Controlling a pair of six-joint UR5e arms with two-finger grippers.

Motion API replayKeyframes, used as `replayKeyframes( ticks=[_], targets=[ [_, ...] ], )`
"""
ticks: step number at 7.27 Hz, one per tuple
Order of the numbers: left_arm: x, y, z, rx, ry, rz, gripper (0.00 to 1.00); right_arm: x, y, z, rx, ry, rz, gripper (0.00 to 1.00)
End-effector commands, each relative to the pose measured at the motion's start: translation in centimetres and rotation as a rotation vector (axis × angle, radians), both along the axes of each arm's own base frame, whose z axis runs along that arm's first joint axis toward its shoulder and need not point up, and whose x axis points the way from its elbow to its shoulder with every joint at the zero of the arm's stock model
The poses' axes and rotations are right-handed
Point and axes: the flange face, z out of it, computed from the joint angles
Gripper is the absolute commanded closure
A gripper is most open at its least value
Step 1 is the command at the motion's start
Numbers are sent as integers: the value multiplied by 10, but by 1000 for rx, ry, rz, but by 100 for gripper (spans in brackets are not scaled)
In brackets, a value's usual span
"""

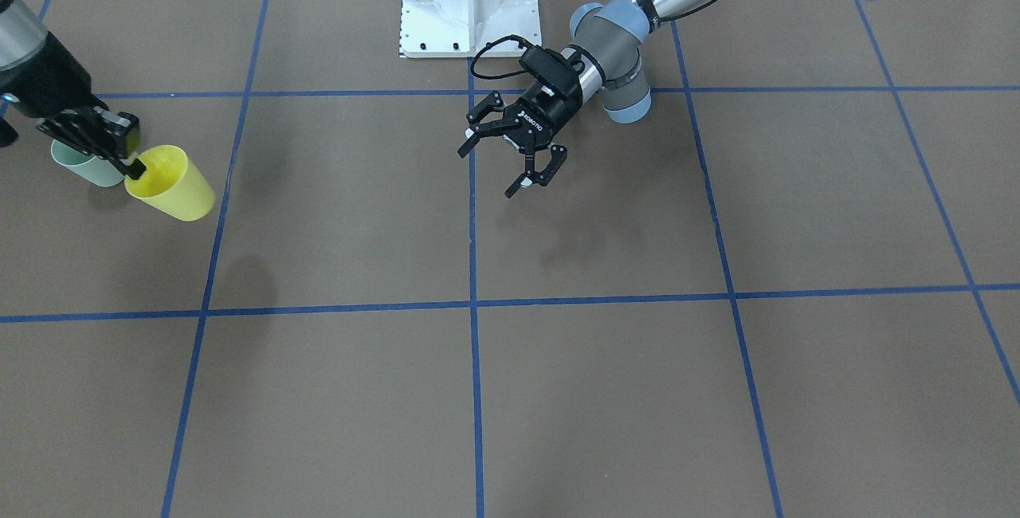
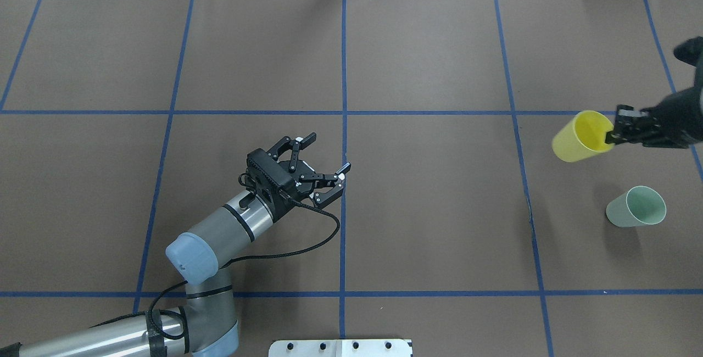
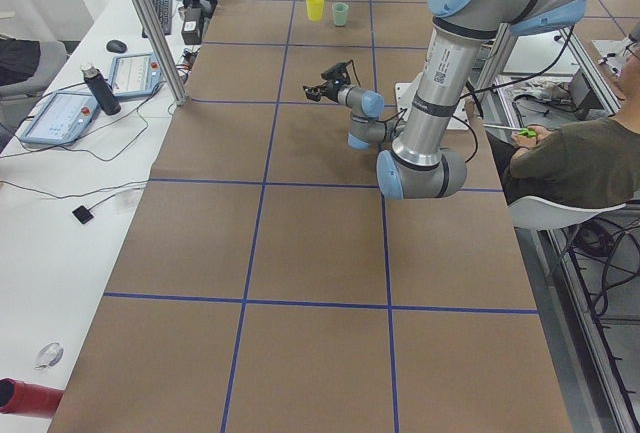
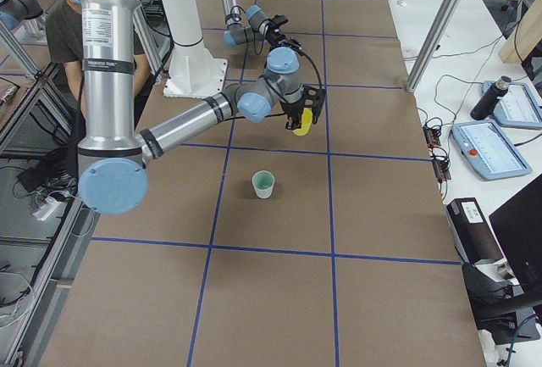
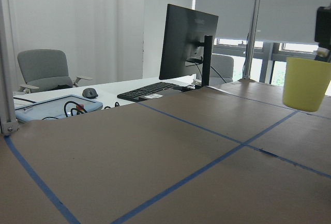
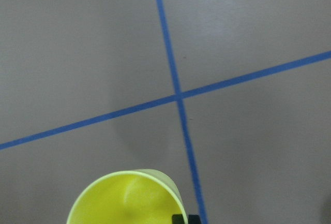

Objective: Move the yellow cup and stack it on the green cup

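The yellow cup (image 2: 581, 137) hangs in the air, its rim pinched by my right gripper (image 2: 613, 136), which is shut on it. It also shows in the front view (image 1: 171, 183), the left wrist view (image 5: 306, 83) and the right wrist view (image 6: 126, 198). The green cup (image 2: 637, 207) stands upright on the table, nearer the robot than the yellow cup and apart from it. In the front view the green cup (image 1: 80, 166) is partly hidden behind the right gripper (image 1: 132, 168). My left gripper (image 2: 324, 170) is open and empty near the table's middle line, also in the front view (image 1: 492, 166).
The robot's white base plate (image 1: 470, 4) sits at the table's near-robot edge. Blue tape lines (image 2: 343, 126) divide the brown table. A desk with a monitor (image 5: 187, 43) and keyboard lies past the table's far edge, across from the robot. A person (image 3: 575, 153) sits behind the robot.
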Motion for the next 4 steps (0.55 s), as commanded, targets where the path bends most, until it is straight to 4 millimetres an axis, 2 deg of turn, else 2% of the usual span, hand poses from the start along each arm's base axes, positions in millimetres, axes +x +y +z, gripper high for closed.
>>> replayKeyframes(
  ticks=[1,3,4],
  targets=[
    [4,-3,9,-108,84,29,0,48,46,47,-5,94,-56,100],
    [5,-3,8,-111,89,30,0,57,57,64,-28,121,-70,100],
    [5,-3,8,-112,90,31,0,55,58,67,-33,124,-76,100]
  ],
)
